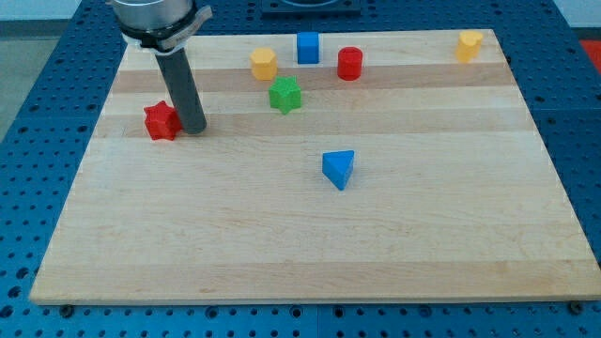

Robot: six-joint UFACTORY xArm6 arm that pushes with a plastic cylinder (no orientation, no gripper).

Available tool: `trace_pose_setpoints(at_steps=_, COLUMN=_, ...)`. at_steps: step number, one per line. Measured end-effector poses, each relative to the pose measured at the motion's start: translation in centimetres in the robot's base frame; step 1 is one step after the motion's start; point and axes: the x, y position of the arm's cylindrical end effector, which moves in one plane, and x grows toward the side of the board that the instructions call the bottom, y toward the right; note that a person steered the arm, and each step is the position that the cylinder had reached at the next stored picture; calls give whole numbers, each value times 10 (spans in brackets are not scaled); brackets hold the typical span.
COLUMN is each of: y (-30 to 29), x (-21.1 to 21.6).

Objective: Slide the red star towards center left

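Note:
The red star [161,120] lies on the wooden board [310,244] at the view's left, a little above mid-height. My tip [194,130] stands right against the star's right side, touching or nearly touching it. The dark rod rises from there to the arm's round end at the view's top left.
A yellow hexagonal block [264,64], a blue cube [308,47] and a red cylinder [350,63] sit near the top edge. A green star [285,95] lies below them. A blue triangle [339,169] is mid-board. A yellow block [469,44] sits at the top right corner.

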Motion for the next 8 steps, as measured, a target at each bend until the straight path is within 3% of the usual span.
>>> trace_pose_setpoints(at_steps=4, y=-11, x=40)
trace_pose_setpoints(at_steps=6, y=19, x=-5)
trace_pose_setpoints(at_steps=8, y=8, x=-28)
